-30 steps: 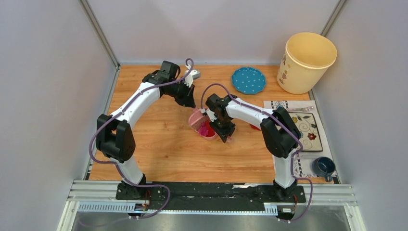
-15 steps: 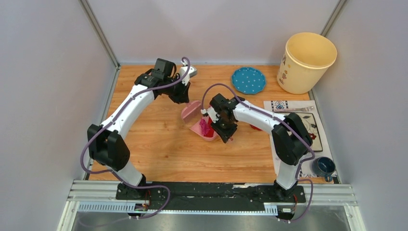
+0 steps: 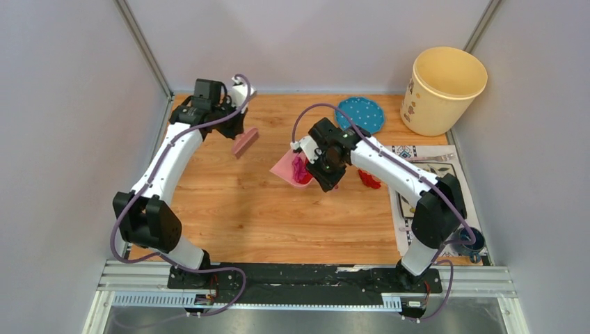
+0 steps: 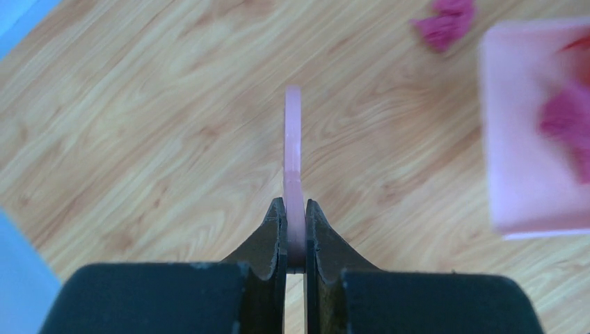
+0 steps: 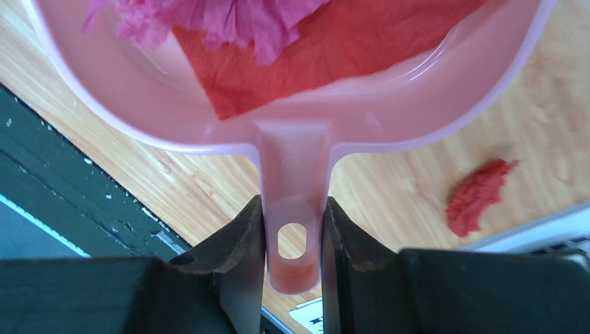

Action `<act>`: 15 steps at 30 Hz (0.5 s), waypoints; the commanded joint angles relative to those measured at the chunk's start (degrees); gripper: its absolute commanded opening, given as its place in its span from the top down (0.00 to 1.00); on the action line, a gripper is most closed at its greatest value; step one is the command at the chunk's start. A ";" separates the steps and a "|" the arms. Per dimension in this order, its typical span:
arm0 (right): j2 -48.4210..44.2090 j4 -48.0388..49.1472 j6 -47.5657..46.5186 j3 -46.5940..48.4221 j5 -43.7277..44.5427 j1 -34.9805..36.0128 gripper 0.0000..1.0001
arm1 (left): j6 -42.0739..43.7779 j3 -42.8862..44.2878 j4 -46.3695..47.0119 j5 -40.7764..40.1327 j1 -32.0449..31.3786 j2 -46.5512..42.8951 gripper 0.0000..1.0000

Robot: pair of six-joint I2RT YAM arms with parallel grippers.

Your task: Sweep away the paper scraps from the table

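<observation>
Top external: left arm is pulling the brush [image 3: 245,142] back toward the far left corner, away from the dustpan [image 3: 284,168].
Left claw [image 4: 294,209]: clenching the brush.
Right claw [image 5: 293,209]: gripping the dustpan handle, raising it.
Paper scraps [image 5: 229,21]: most are riding in the dustpan; red ones [image 3: 369,179] are lying on the tabletop [image 3: 243,209] beside the placemat [image 3: 459,174], still needing sweeping.

My left claw [image 3: 235,129], at ten o'clock, grips the pink brush [image 3: 245,142] above the table [image 3: 229,209]. My right claw [image 3: 313,165], near centre, holds the dustpan [image 3: 284,168] carrying magenta paper scraps [image 3: 300,169]. Red scraps [image 3: 369,179] lie at its three o'clock, just beside the placemat [image 3: 456,184].
</observation>
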 commanded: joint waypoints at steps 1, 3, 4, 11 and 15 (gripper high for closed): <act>1.66 -8.15 -0.25 13.39 4.60 -3.76 1.00 | 0.03 -4.30 2.80 -0.17 5.77 -5.38 1.00; 3.50 -10.52 0.19 16.93 5.30 -7.27 1.00 | 0.20 -7.02 3.42 0.71 7.79 -6.78 1.00; 4.04 -10.97 0.46 20.60 5.83 -8.50 1.00 | 0.29 -7.90 3.51 0.97 8.23 -7.14 1.00; 12.12 -15.63 0.20 42.21 9.97 -23.16 1.00 | 1.70 -13.36 2.90 1.94 9.38 -9.69 1.00; 17.83 -15.72 0.20 54.16 12.68 -30.39 1.00 | 1.61 -14.77 2.81 3.17 9.47 -9.86 1.00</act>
